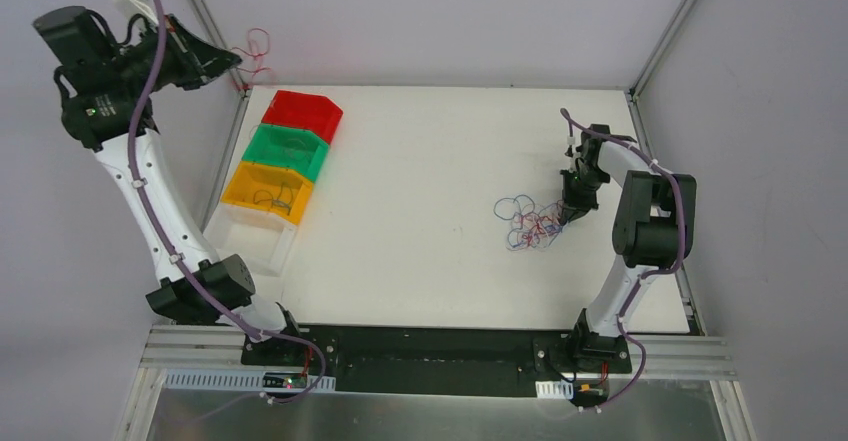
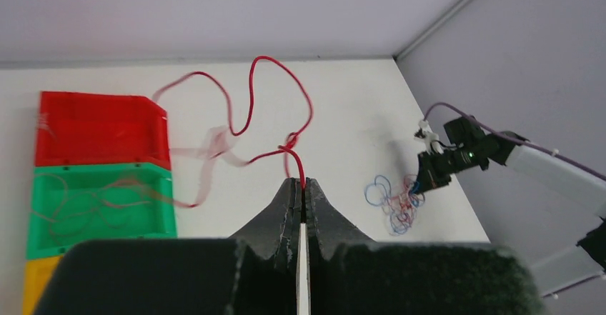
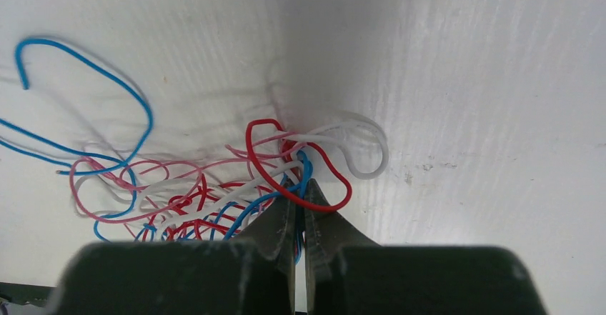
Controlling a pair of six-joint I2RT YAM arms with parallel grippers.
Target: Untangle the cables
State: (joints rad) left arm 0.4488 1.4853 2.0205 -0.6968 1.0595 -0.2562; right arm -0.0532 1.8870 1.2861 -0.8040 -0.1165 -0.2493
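Left gripper (image 2: 303,186) clenched one red cable (image 2: 295,159) aloft off the far-left corner of the table (image 1: 430,161), red bin (image 1: 300,113) lying just right of it, while I had the right gripper (image 3: 300,197) pinching the tangle (image 1: 530,223) mid-right.

The white counter (image 1: 430,261) stands between pale grey walls (image 1: 450,11). 2 metal posts (image 1: 675,23) rise at its far corners, and an aluminium rail (image 1: 190,349) runs along the near edge.

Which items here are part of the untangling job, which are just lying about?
Job: red cable, shut in left gripper; cable tangle, right gripper shut on it.
Also job, to take the cables: red bin, green bin, yellow bin (latter two hold loose strands), clear tray.
Lying about: none.
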